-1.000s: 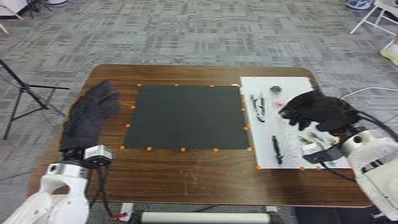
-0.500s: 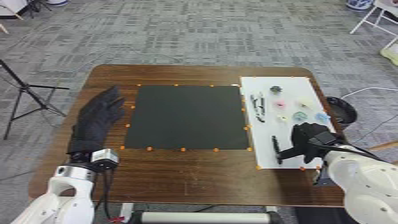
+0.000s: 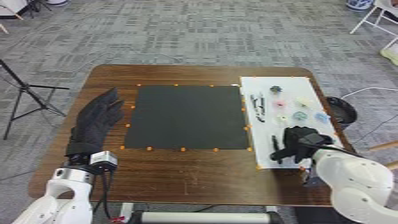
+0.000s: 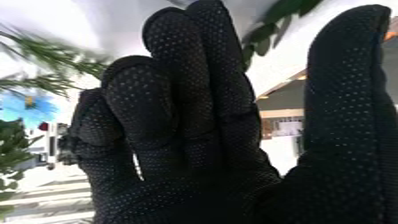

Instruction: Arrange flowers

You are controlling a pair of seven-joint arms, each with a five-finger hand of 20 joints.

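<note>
In the head view, my right hand (image 3: pixel 302 141) is over the lower part of the white sheet (image 3: pixel 293 85), beside a dark, slender stem-like item (image 3: pixel 274 143). The right wrist view has my right hand (image 4: pixel 204 130) with fingers partly curled and thumb apart, holding nothing; green foliage (image 4: pixel 40 55) and a light-blue flower (image 4: pixel 28 107) are near it. Pink (image 3: pixel 280 104), pale yellow (image 3: pixel 304 103) and blue-green (image 3: pixel 299 116) flowers lie on the sheet, with a dark one (image 3: pixel 275 89) at its far end. My left hand (image 3: pixel 96 120) rests at the table's left side, fingers straight.
A black square mat (image 3: pixel 187 116) lies mid-table, orange markers around it. Dark thin pieces (image 3: pixel 258 107) lie along the sheet's left part. A black bin (image 3: pixel 343 111) stands beyond the table's right edge. A tripod (image 3: pixel 28 86) stands on the floor at the left.
My right hand has come back from over the flowers toward the robot, then shifted slightly left to the dark stem-like item. My left hand has moved slightly.
</note>
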